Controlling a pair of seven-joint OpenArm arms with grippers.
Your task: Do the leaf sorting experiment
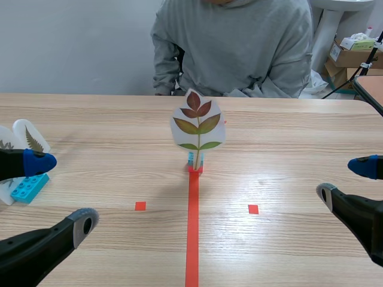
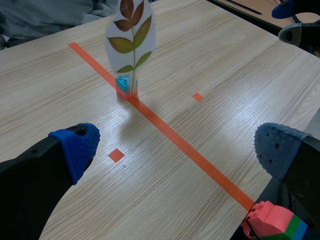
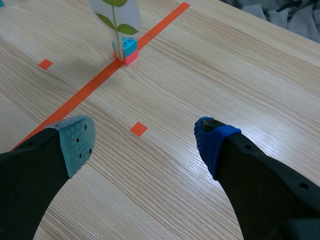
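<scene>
Partly hidden items:
- A fern card (image 1: 30, 139) is sitting at the table's (image 1: 287, 137) left edge. It is cut off by the frame and partly covered by the left gripper (image 1: 60, 191). How many cards are there cannot be told.
- A light-blue brick (image 1: 29, 186) is lying just below the fern card.
- A red, green and blue brick stack (image 2: 272, 222) is peeking out from under the left gripper's finger. Its brick count is unclear.
- A person in a grey hoodie (image 1: 233, 48) is sitting across the table, cut off above the shoulders.

Fully visible items:
- One leaf card (image 1: 197, 122) is standing upright in a blue-and-red brick stand (image 1: 195, 162) partway along the tape line (image 1: 192, 227), at the table's centre.
- Two grippers: the left one is gaping wide and the right gripper (image 1: 344, 179) is part open over the near table, each holding nothing and well apart from the card.
- Two tape squares are flanking the line, one on each side.
</scene>
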